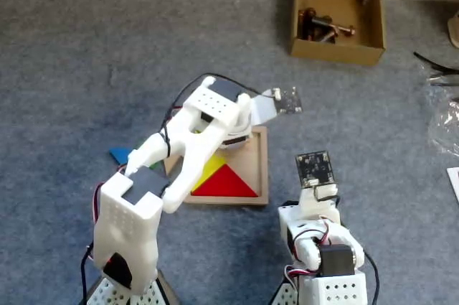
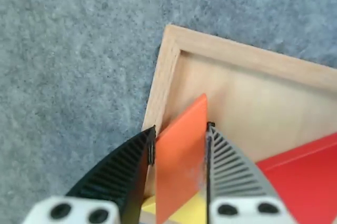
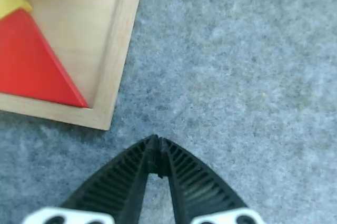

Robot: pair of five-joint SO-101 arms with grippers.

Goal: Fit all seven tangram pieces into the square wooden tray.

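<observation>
The square wooden tray (image 1: pixel 261 169) lies on the grey carpet between the two arms. A red triangle (image 1: pixel 226 182) and a yellow piece (image 1: pixel 209 168) lie flat inside it. My left gripper (image 2: pixel 180 128) is shut on an orange piece (image 2: pixel 181 166), held on edge over the tray's inner corner, beside the rim (image 2: pixel 158 81). The red triangle (image 2: pixel 305 176) and the yellow piece (image 2: pixel 192 213) lie just below it. My right gripper (image 3: pixel 158 153) is shut with nothing in it, hanging over bare carpet just off the tray corner (image 3: pixel 113 92) nearest the red triangle (image 3: pixel 31 60).
A blue piece (image 1: pixel 120 154) and a sliver of a green piece (image 1: pixel 155 166) lie on the carpet left of the tray, partly under the left arm. A cardboard box (image 1: pixel 337 45) with small items stands at the back right. Cables and a plastic bag (image 1: pixel 446 125) sit at the right edge.
</observation>
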